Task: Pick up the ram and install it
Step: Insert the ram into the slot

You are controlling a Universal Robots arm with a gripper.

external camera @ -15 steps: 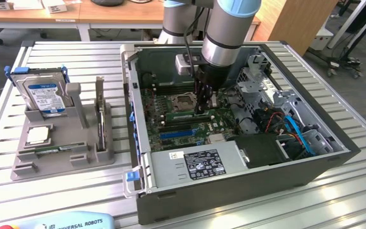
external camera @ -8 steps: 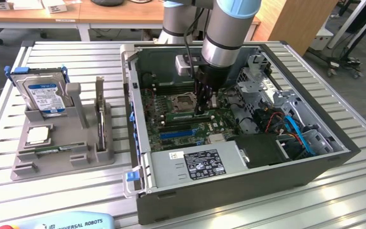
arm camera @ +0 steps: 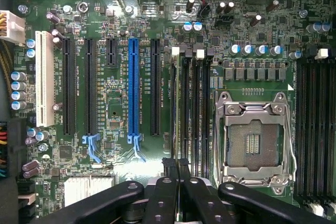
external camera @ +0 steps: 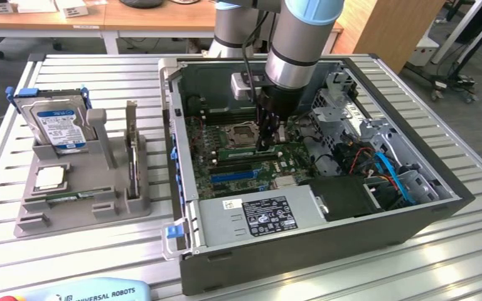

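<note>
Stand [external camera: 98, 210] set at the exterior view's nine o'clock of the case [external camera: 308, 251], hard drive [external camera: 57, 125] seated at its eleven o'clock, processor chip [external camera: 50, 179] at its nine.

Arm [external camera: 300, 37] stood near vertical at the top of the exterior view, grey tube with a pale blue joint cap. Wrist [external camera: 278, 103] black, pointed straight down. Small pale camera box [external camera: 243, 86] sat on the wrist, toward the exterior view's left. Gripper [external camera: 266, 143] hung directly under the wrist, long and narrow, tips lowest. Wrist view looked down along the gripper [arm camera: 178, 174]: two black fingers [arm camera: 169, 169] closed on the thin RAM stick, a narrow gap between them. Black linkage bars [arm camera: 105, 198] splayed outward from the fingers.
</note>
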